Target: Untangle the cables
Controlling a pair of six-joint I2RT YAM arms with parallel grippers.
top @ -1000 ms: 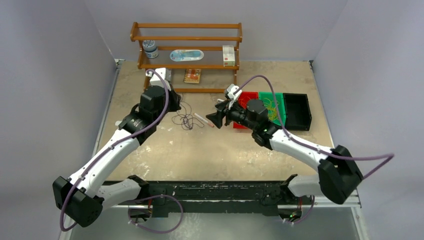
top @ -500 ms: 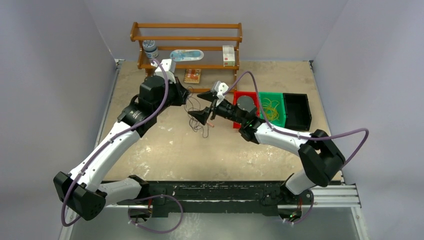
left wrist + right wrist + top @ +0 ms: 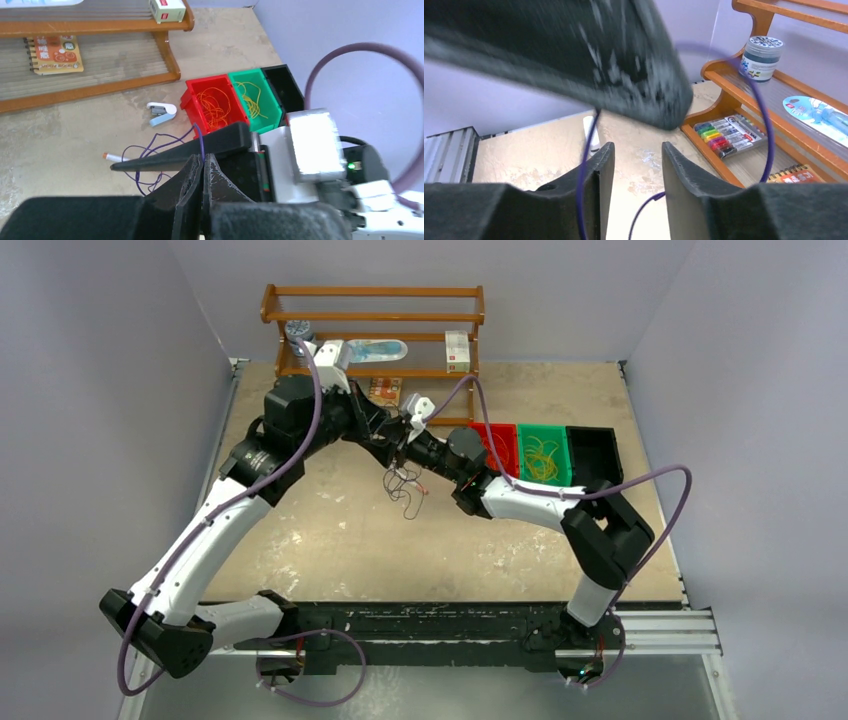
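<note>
The cables here are a thin purple wire tangle (image 3: 404,490) hanging in loops just above the table, seen below my grippers in the left wrist view (image 3: 150,160). My left gripper (image 3: 202,156) is shut on a top strand of it and holds it raised (image 3: 385,443). My right gripper (image 3: 399,448) meets the left one tip to tip. In the right wrist view its fingers (image 3: 638,150) stand apart; one purple strand (image 3: 649,205) passes loosely between them and another runs outside the left finger (image 3: 584,180).
A white pen (image 3: 112,157) lies under the tangle, a small white-blue clip (image 3: 162,112) behind it. A red bin (image 3: 192,102) with orange wires, a green bin (image 3: 245,75) with yellow wires and a black bin (image 3: 285,82) stand to the right. A wooden shelf (image 3: 372,318) is at the back.
My left gripper lifted the purple tangle off the table toward the back right. My right arm swung left to meet it, and its fingers narrowed.
</note>
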